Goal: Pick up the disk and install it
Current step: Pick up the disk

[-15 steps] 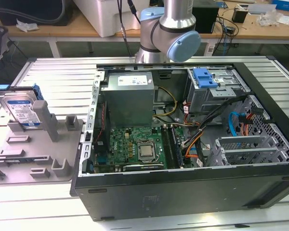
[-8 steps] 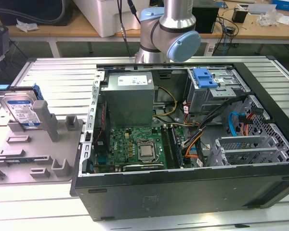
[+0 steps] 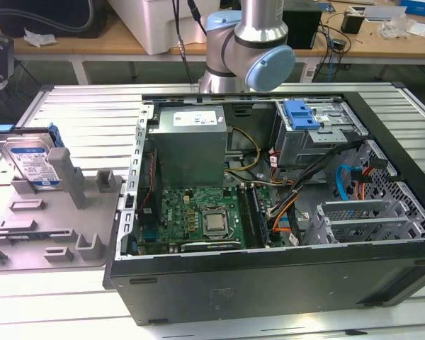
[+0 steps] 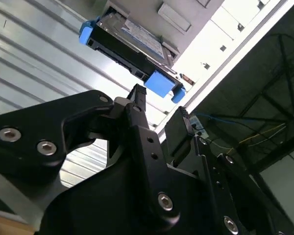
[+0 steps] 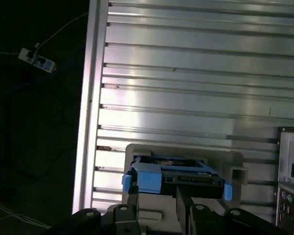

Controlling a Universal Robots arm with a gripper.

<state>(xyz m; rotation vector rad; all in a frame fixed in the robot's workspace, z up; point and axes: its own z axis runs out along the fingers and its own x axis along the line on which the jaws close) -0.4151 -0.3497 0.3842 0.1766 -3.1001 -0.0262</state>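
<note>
Right now the arm (image 3: 248, 42) stands at the upper middle of the exterior view, behind the open computer case (image 3: 269, 290). Its silver tube drops into a pale blue-capped joint, and part of the dark gripper shows at the upper left edge.

In the second wrist view the hand (image 4: 159, 105) is spread. Its two black fingers (image 4: 143, 125) stand apart with open air between them and pinch nothing. The first wrist view shows the same gap between the fingertips, which point toward the disk (image 5: 179, 177) but are well apart from it.

The disk sits at the exterior view's left. It stands on edge, leaning a little, in a slot of a grey holder (image 3: 53, 227) that lies on the ribbed metal desk (image 3: 78, 103) beside the case. A blue caddy frames it, and its blue ends show in both wrist views.

A white-and-blue label covers the disk's face, but its print is too small to make out. Inside the case, the grey power supply (image 3: 191, 138) also carries a white label at the top, and its text cannot be made out either. A bare blue bracket (image 3: 301, 113) sits in the drive bay at the exterior view's upper right, and the green motherboard (image 3: 191, 212) lies lower in the case.
</note>
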